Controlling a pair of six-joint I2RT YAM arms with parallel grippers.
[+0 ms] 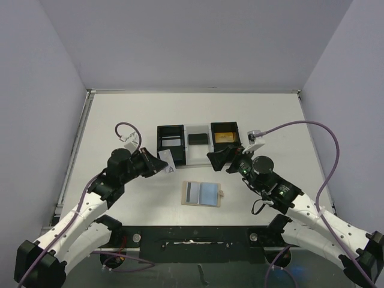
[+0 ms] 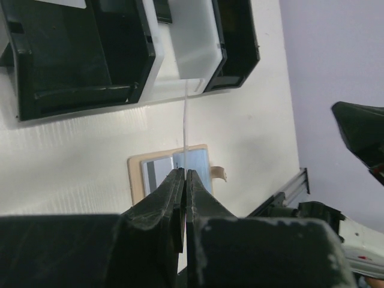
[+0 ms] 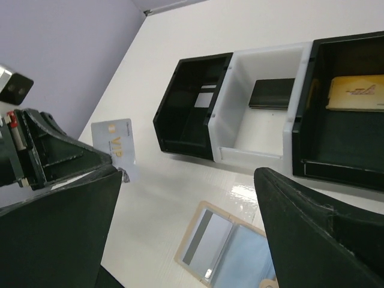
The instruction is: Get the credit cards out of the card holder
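Card holder lies open and flat, with bare table at its 3 and 9 o'clock, so there is room to pass on either side. At its 12 o'clock the three-compartment tray blocks the far side. Left gripper, pinching a card, crowds the 11 o'clock approach. Right gripper, jaws apart, crowds 1 o'clock. A narrow lane stays open between them.

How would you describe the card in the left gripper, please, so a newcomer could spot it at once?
Find the three-compartment tray at the table's middle. In front of its left compartment, the left gripper pinches a card. Unlike the yellow card and dark item lying in the tray, this one is white with a gold chip and held off the table.
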